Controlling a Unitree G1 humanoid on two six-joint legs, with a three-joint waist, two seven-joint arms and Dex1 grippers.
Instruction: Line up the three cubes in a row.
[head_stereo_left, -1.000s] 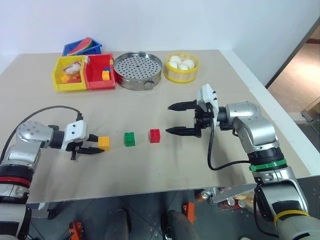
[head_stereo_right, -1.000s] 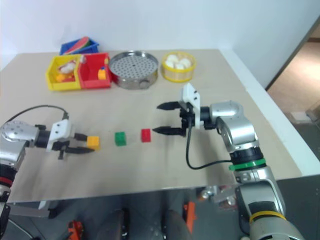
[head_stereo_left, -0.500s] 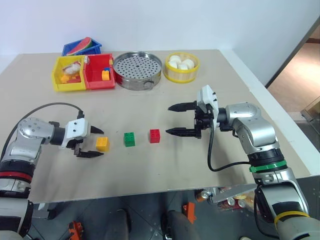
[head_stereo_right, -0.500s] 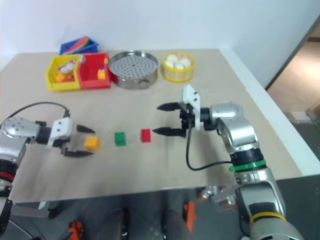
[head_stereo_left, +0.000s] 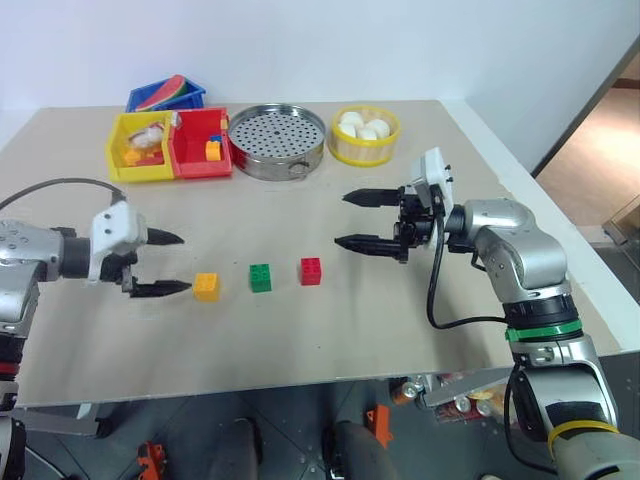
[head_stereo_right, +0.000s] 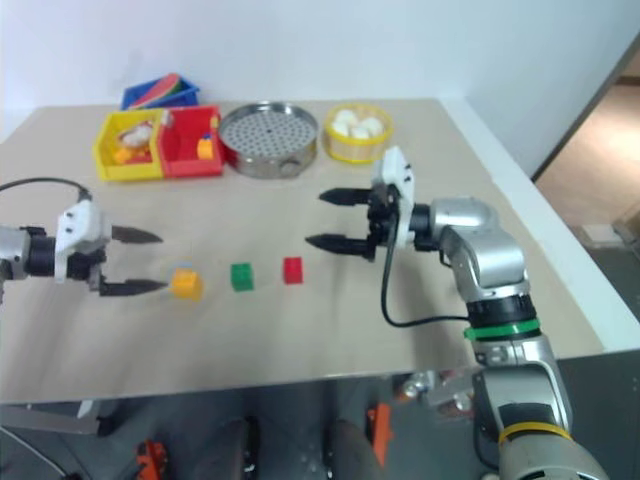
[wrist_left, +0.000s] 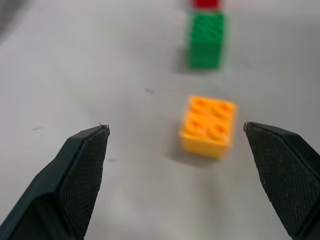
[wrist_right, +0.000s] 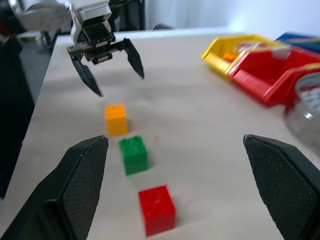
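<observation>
Three cubes sit on the table in a row with small gaps: orange-yellow (head_stereo_left: 206, 286), green (head_stereo_left: 260, 277) and red (head_stereo_left: 310, 271). My left gripper (head_stereo_left: 183, 263) hovers open just left of the orange-yellow cube (wrist_left: 208, 126), clear of it, with nothing between its fingers. My right gripper (head_stereo_left: 341, 219) is open above the table, to the right of and behind the red cube (wrist_right: 157, 209), pointing left along the row. The right wrist view looks down the row, with the green cube (wrist_right: 133, 154) in the middle and the left gripper (wrist_right: 120, 85) beyond the orange-yellow one.
At the back of the table stand a yellow bin (head_stereo_left: 140, 147), a red bin (head_stereo_left: 200, 143) and a blue bin (head_stereo_left: 165, 95) with toys. Beside them are a perforated steel tray (head_stereo_left: 277, 140) and a yellow bowl of white balls (head_stereo_left: 364, 133). The table's right edge lies past my right arm.
My left gripper has opened, let go of the orange-yellow cube, and drawn back up and to the left. The right gripper has risen slightly. The cubes lie where they were.
</observation>
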